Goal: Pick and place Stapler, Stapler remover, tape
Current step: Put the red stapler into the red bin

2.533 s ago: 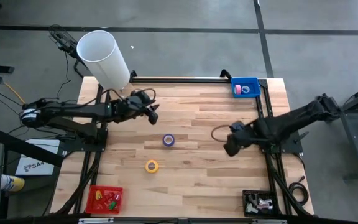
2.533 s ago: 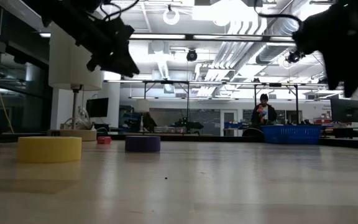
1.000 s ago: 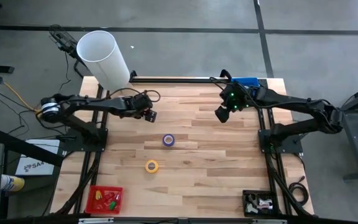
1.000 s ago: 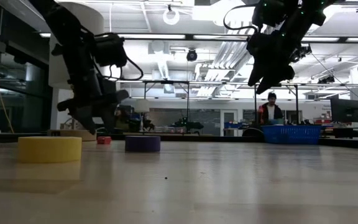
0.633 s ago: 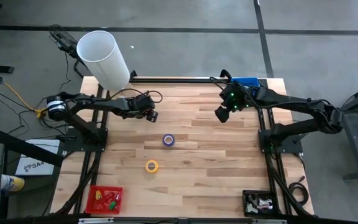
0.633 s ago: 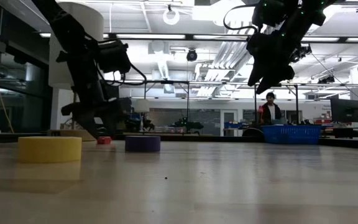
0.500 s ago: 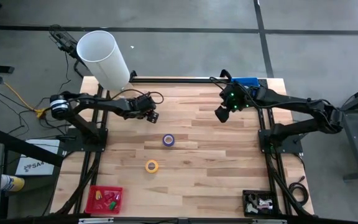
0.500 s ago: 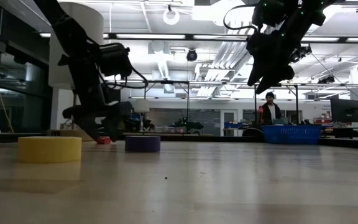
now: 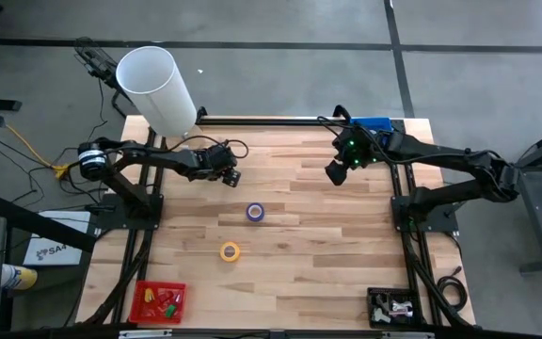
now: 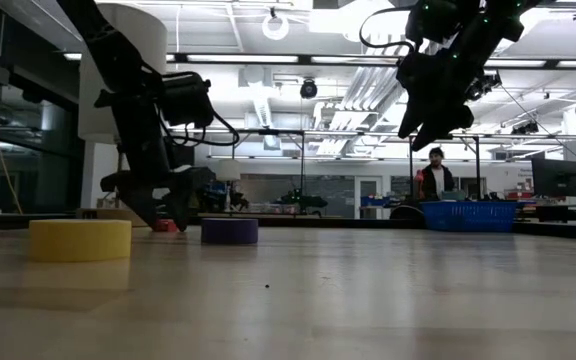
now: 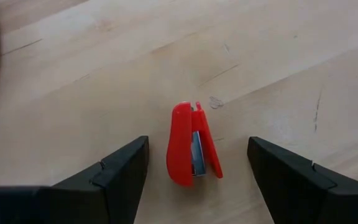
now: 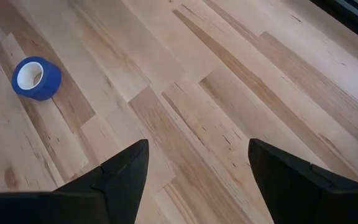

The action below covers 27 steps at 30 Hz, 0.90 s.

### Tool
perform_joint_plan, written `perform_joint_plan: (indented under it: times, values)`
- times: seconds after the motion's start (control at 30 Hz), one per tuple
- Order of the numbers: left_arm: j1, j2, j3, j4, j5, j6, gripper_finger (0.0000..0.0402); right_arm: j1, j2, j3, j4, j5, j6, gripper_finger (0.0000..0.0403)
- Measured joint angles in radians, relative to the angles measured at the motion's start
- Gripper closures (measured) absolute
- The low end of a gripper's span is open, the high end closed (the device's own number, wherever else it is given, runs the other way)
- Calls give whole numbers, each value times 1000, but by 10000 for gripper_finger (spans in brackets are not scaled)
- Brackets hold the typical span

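A small red stapler (image 11: 191,144) remover lies on the wood table, seen in the low view as a red bit (image 10: 167,225) at the far left. My left gripper (image 11: 197,140) is open and points down over it, one finger on each side and both apart from it (image 9: 230,175). My right gripper (image 9: 331,173) hangs open and high above the far right of the table (image 10: 426,122). A blue-purple tape roll (image 9: 255,212) and a yellow tape roll (image 9: 230,251) lie flat mid-table. A pink roll sits in the blue bin (image 9: 372,131). The stapler is not in view.
A white cylinder (image 9: 158,87) stands at the far left corner. A red bin (image 9: 158,301) sits at the near left and a black bin (image 9: 390,306) at the near right. A person (image 10: 430,180) stands in the room beyond the table.
My left gripper has come down toward the table over the red stapler remover, staying open. The right arm has moved too; the stapler remover and the tape rolls have kept still.
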Motion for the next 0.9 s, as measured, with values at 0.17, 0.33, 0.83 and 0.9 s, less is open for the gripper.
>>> perform_joint_plan:
  times: [0.17,0.33,0.83,0.9]
  values:
    - [0,1,0,-4,4,-4,134,0,0,0,0,0,-1,137]
    - [0,1,-1,-6,6,-4,134,0,0,0,0,0,-1,137]
    - [0,2,-2,-7,10,-5,235,0,0,0,0,0,-2,137]
    - [0,2,-2,-7,13,-5,250,0,0,0,0,0,-2,137]
